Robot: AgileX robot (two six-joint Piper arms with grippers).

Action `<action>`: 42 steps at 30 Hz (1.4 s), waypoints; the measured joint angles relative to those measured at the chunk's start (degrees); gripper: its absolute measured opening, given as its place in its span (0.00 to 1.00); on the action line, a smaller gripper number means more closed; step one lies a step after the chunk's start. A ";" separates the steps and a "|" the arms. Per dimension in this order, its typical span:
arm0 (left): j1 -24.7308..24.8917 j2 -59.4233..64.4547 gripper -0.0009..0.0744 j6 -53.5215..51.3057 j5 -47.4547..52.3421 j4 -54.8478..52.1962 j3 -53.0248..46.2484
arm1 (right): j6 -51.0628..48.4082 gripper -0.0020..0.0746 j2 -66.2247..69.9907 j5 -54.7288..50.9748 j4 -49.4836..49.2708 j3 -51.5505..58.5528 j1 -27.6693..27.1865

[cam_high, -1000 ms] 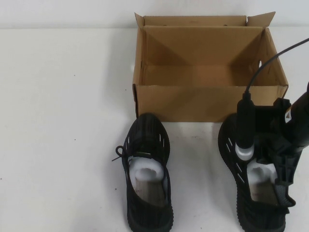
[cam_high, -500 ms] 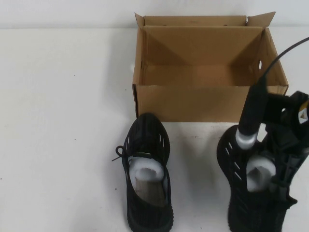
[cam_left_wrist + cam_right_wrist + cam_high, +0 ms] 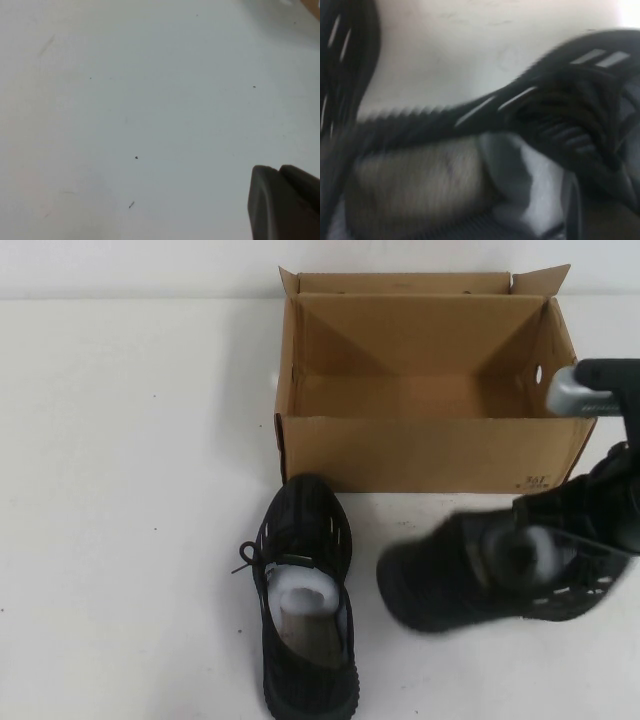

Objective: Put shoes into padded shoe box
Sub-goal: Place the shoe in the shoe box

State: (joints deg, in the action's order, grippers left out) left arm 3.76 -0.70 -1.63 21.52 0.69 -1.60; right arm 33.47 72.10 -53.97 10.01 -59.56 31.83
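The padded shoe box (image 3: 420, 452) stands open at the back of the table, with nothing inside. One black sneaker (image 3: 303, 590) lies on the table in front of the box, toe toward it, white stuffing inside. My right gripper (image 3: 592, 525) is shut on the other sneaker (image 3: 480, 575) and holds it off the table, turned sideways with its toe pointing right, near the box's front right corner. That sneaker fills the right wrist view (image 3: 560, 115). My left gripper (image 3: 278, 171) is outside the high view and hangs shut and empty over bare table.
The white table (image 3: 130, 490) stretches wide to the left of the box and shoes. The box's short flaps stand up at its back corners. The resting sneaker shows at the edge of the right wrist view (image 3: 345, 60).
My right gripper has lifted the right sneaker off the table and swung it from toe-forward to sideways, toe to the right. The other sneaker and the box have not moved.
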 joint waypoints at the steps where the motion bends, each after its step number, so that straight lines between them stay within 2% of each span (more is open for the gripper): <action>1: 0.00 0.00 0.01 0.00 0.00 0.00 0.00 | 2.20 0.05 0.00 0.00 0.71 0.00 0.00; 6: 0.00 0.00 0.01 0.00 0.00 0.00 0.00 | 7.92 0.05 0.00 0.00 3.24 0.00 0.00; 14: 0.00 0.00 0.01 0.00 0.00 0.00 0.00 | 10.71 0.05 0.11 0.16 5.13 -2.61 0.00; 23: 0.00 0.00 0.01 0.00 0.00 0.00 0.00 | 10.92 0.05 6.07 -0.31 11.76 -19.81 0.00; 34: 0.00 0.00 0.01 0.00 0.00 0.00 0.00 | 11.48 0.05 23.99 -1.18 19.80 -44.66 0.00; 42: 0.00 0.00 0.01 0.00 0.00 0.00 0.00 | 12.87 0.05 36.32 -1.18 20.53 -55.59 -1.47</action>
State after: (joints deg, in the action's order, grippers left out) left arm 3.76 -0.70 -1.63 21.52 0.69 -1.60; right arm 46.34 108.42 -55.15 30.54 -115.14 30.36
